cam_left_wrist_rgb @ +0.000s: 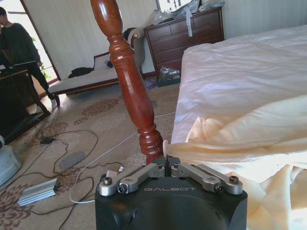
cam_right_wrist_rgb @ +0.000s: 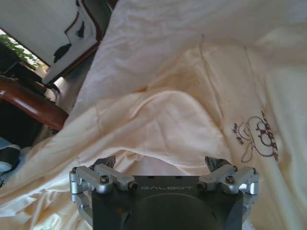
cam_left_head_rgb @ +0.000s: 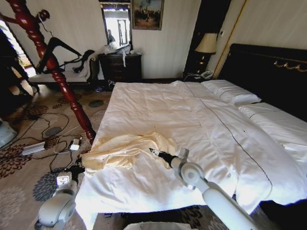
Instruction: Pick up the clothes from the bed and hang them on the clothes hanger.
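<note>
The clothes (cam_left_head_rgb: 127, 149) lie bunched at the near edge of the bed (cam_left_head_rgb: 192, 115). The right gripper (cam_right_wrist_rgb: 163, 165) hangs spread wide over them. The left gripper (cam_left_wrist_rgb: 168, 165) pinches their corner, beside a red wooden post (cam_left_head_rgb: 57, 72).

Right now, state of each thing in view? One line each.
clothes: crumpled at the bed's near-left corner, not lifted.
bed: made, white sheets, pillows at the headboard.
left gripper: shut on a fold of the clothes at the bed edge.
right gripper: open, fingers spread, just over the clothes.
clothes hanger: black, hung empty on the red wooden stand.
</note>
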Controlling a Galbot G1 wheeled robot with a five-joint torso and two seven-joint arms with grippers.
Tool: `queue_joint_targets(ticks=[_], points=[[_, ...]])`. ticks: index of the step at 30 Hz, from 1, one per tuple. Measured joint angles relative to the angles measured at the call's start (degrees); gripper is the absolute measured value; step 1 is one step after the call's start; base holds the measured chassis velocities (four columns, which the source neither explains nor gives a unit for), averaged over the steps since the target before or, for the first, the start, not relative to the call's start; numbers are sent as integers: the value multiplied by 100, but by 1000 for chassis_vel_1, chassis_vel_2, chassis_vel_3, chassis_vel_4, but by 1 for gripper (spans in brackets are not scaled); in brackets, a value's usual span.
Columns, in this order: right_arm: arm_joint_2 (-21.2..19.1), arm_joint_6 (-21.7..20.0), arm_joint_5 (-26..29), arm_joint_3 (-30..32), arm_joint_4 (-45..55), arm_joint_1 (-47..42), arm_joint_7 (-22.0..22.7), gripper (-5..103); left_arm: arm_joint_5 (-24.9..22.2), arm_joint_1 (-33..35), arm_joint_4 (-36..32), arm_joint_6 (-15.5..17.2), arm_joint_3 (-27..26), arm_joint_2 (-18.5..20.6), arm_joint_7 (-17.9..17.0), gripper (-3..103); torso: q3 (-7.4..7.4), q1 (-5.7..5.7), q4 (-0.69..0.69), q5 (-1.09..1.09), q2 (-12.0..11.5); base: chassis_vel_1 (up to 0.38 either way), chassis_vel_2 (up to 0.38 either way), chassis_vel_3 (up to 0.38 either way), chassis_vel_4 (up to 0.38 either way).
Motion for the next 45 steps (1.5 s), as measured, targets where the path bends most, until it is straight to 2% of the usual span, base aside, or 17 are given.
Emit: queue_joint_targets(ticks=[4,9,16,22,29,31,35,36,38,40,44,45], points=[[143,-22,-148,-9,-421,154,27,100,-22,3,-10,4,-26,21,-19,0,0,0,1,0,0,0,0,0,0],[114,-3,-370,2,-521,217,-45,100,-26,-18,-21,9,-18,28,-22,0,0,0,0,0,0,0,0,0,0],[43,0,-407,79,-501,232,-50,100,-84,-126,35,24,22,78,-35,0,0,0,0,1,0,0,0,0,0],[-3,-329,-346,79,-538,220,326,100,-123,-215,109,43,95,94,-43,0,0,0,0,1,0,0,0,0,0],[27,-480,-226,69,-572,213,448,103,-140,-244,138,46,115,90,-50,0,0,0,0,1,0,0,0,0,0],[34,-492,-129,67,-561,207,475,99,-150,-257,148,46,112,97,-55,0,0,0,0,1,0,0,0,0,0],[42,-517,-45,58,-534,198,494,79,-164,-302,177,46,109,104,-63,0,0,0,0,1,0,0,0,0,0],[42,-517,-45,58,-534,198,494,79,-164,-302,177,46,109,104,-63,0,0,0,0,1,0,0,0,0,0],[21,-517,-87,48,-530,184,485,67,-173,-325,187,46,117,106,-68,0,0,0,0,1,0,0,0,0,0],[8,-512,-116,44,-530,176,478,67,-179,-334,192,46,118,108,-70,0,0,0,0,1,0,0,0,0,0],[-55,-485,-199,50,-497,118,465,45,-212,-378,208,49,121,116,-81,0,0,0,0,1,0,0,0,0,0],[-67,-482,-203,56,-484,102,460,45,-218,-385,208,51,124,116,-81,0,0,0,0,1,0,0,0,0,0]])
